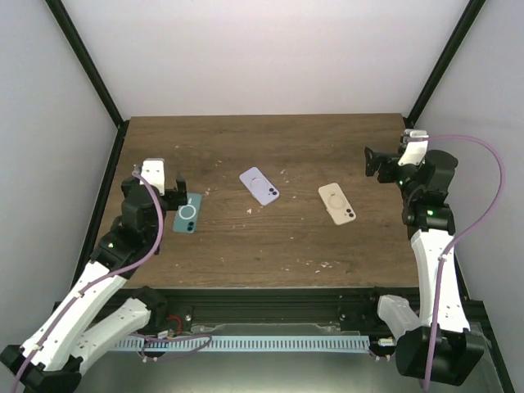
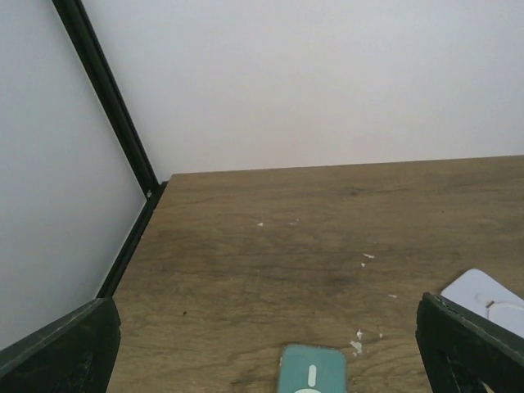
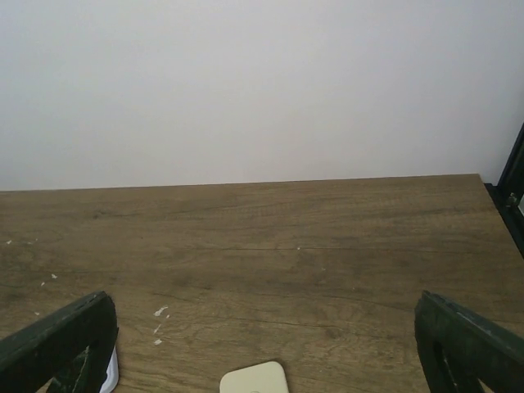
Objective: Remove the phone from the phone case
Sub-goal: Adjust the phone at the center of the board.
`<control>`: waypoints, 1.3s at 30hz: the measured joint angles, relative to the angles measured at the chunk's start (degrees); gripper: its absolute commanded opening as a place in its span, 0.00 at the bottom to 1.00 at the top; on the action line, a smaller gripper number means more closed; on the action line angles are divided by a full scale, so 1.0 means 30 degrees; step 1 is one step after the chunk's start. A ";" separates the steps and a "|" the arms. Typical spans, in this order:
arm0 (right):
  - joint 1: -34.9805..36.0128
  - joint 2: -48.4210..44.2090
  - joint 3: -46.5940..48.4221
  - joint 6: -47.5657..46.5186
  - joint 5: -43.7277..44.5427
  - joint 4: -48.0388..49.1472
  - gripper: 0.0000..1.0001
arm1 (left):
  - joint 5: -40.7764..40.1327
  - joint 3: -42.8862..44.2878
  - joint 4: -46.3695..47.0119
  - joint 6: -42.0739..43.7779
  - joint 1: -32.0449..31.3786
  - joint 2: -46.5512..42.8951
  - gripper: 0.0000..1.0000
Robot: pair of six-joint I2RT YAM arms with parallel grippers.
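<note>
Three cased phones lie back-up on the wooden table (image 1: 270, 246): a teal one (image 1: 187, 214) at the left, a lavender one (image 1: 259, 186) in the middle and a cream one (image 1: 336, 204) at the right. My left gripper (image 1: 160, 184) is open and empty, hovering just left of the teal case, whose top edge shows in the left wrist view (image 2: 311, 370). My right gripper (image 1: 375, 164) is open and empty, above and to the right of the cream case, whose top edge shows in the right wrist view (image 3: 255, 380).
White crumbs are scattered over the wood near the teal case (image 2: 357, 342) and at the front (image 1: 323, 264). Black frame posts stand at the back corners (image 1: 86, 61). White walls enclose the table. The lavender case edge shows in the left wrist view (image 2: 489, 299).
</note>
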 measured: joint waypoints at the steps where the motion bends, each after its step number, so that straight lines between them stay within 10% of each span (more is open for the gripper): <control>1: 0.0044 0.0000 0.0000 -0.0007 -0.0007 0.0000 1.00 | 0.0299 0.0029 -0.0036 -0.0168 0.0335 0.0109 1.00; 15: 0.1100 0.2506 0.0000 -0.1107 -0.1880 0.0007 0.98 | 0.6331 0.0692 0.0109 -0.2856 0.4787 0.1559 0.84; 16: 0.1151 0.2885 0.0000 -0.1297 -0.2062 0.0000 0.93 | 0.6900 0.0954 -0.0160 -0.2863 0.4998 0.2055 0.83; 18: 0.1260 0.3577 -0.0007 -0.1705 -0.2448 0.0015 0.49 | 0.7817 0.1741 -0.0670 -0.2994 0.5340 0.3366 0.75; 20: 0.1355 0.4182 -0.0029 -0.2135 -0.2907 0.0015 0.32 | 0.8480 0.2433 -0.1064 -0.3169 0.5559 0.4663 0.37; 22: 0.1428 0.4648 -0.0175 -0.2448 -0.3337 0.0015 0.18 | 0.9282 0.2885 -0.1377 -0.3446 0.5741 0.5938 0.22; 24: 0.1501 0.4969 -0.0430 -0.2761 -0.3657 0.0015 0.39 | 0.9850 0.2936 -0.1712 -0.3774 0.5843 0.6688 0.28; 26: 0.1552 0.5115 -0.0685 -0.2943 -0.3789 -0.0036 0.75 | 1.0469 0.2929 -0.2106 -0.3949 0.5880 0.7242 0.62; 29: 0.1625 0.5217 -0.0852 -0.3155 -0.3701 -0.0095 0.92 | 1.1227 0.2936 -0.2557 -0.4371 0.5880 0.7759 0.87; 39: 0.1741 0.6462 -0.0401 -0.5195 -0.2455 -0.1909 1.00 | 1.2225 0.2980 -0.4167 -0.5056 0.3636 0.8983 0.97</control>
